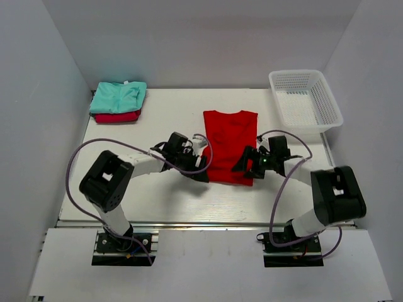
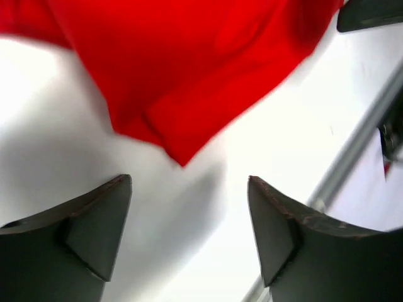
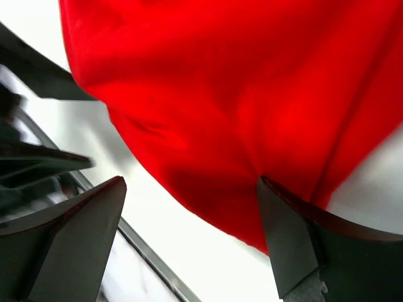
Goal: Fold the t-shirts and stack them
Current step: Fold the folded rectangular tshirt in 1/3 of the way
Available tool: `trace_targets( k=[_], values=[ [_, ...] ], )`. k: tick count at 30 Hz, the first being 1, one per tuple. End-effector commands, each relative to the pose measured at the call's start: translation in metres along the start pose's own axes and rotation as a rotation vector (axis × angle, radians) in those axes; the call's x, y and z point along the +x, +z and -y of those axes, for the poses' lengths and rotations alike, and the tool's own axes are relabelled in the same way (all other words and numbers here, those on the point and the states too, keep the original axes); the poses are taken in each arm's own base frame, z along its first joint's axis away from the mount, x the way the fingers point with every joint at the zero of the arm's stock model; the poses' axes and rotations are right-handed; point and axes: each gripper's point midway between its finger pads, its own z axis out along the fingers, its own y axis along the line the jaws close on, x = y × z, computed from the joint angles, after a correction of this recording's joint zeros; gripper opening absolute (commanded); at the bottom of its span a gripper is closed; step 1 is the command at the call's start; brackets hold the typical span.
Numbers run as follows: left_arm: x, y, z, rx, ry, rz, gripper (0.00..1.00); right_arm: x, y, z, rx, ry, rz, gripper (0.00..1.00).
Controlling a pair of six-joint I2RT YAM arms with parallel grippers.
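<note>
The bright red t-shirt [image 1: 230, 143] lies flat mid-table as a narrow rectangle, collar to the back. My left gripper [image 1: 198, 171] sits low at its near left corner, open; in the left wrist view that gripper [image 2: 189, 189] holds nothing, and the red t-shirt's [image 2: 189, 82] corner points at the gap. At the near right corner my right gripper [image 1: 244, 165] is open too. The right wrist view shows this gripper [image 3: 192, 189] empty over the table, one finger [image 3: 283, 233] at the red t-shirt's [image 3: 252, 94] hem. At the back left the mint t-shirt [image 1: 118, 97] lies folded on the crimson-pink one [image 1: 117, 117].
A white mesh basket [image 1: 305, 100] stands at the back right corner. The table's metal front rail [image 1: 208, 223] runs along the near edge. White walls close in the table on the left, right and back.
</note>
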Motion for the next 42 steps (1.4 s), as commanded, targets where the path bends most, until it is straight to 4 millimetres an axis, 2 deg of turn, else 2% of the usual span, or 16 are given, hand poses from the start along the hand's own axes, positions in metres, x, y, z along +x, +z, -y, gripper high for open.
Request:
trace_targets(
  k=[1,3,5,9,11,12,13,14,17,20,21,24,31,34,37,42],
  values=[
    [0.023,-0.025,0.037,0.058,0.012,-0.030,0.87,0.061,-0.021,0.016,0.117,-0.041,-0.156,0.90],
    [0.017,-0.035,0.045,0.036,0.018,0.021,0.89,0.059,-0.028,0.013,0.137,-0.153,-0.144,0.90],
    [0.001,-0.048,0.050,-0.006,0.043,0.095,0.91,0.039,-0.041,-0.007,0.111,-0.246,-0.066,0.90],
    [-0.062,-0.061,0.036,-0.171,0.091,0.256,0.91,-0.007,-0.060,-0.030,0.137,-0.339,0.099,0.90],
    [-0.081,-0.060,0.026,-0.204,0.096,0.272,0.92,-0.027,-0.066,-0.032,0.181,-0.338,0.166,0.90],
    [-0.103,-0.062,0.026,-0.226,0.121,0.299,0.92,-0.039,-0.069,-0.026,0.242,-0.324,0.210,0.90],
    [-0.102,-0.046,0.010,-0.265,0.119,0.255,0.92,-0.048,-0.073,-0.018,0.297,-0.305,0.245,0.90],
    [-0.127,-0.046,0.010,-0.288,0.139,0.284,0.90,-0.058,-0.073,-0.021,0.304,-0.266,0.283,0.90],
    [-0.147,-0.021,-0.015,-0.362,0.152,0.230,0.85,-0.076,-0.067,-0.016,0.342,-0.206,0.323,0.90],
    [-0.167,-0.006,-0.019,-0.355,0.182,0.224,0.82,-0.081,-0.054,-0.006,0.359,-0.173,0.278,0.89],
    [-0.161,0.007,-0.028,-0.362,0.181,0.189,0.78,-0.086,-0.051,-0.005,0.363,-0.177,0.275,0.85],
    [-0.167,0.014,-0.038,-0.395,0.176,0.188,0.67,-0.096,-0.046,-0.003,0.369,-0.174,0.270,0.82],
    [-0.171,0.032,-0.038,-0.340,0.204,0.182,0.55,-0.099,-0.029,0.001,0.339,-0.188,0.231,0.78],
    [-0.169,0.045,-0.035,-0.294,0.202,0.159,0.37,-0.098,-0.026,0.004,0.336,-0.181,0.216,0.78],
    [-0.168,0.047,-0.037,-0.296,0.196,0.143,0.03,-0.096,-0.022,0.009,0.339,-0.173,0.202,0.78],
    [-0.187,0.032,-0.030,-0.320,0.205,0.209,0.00,-0.094,-0.021,0.011,0.337,-0.171,0.200,0.78]
  ],
)
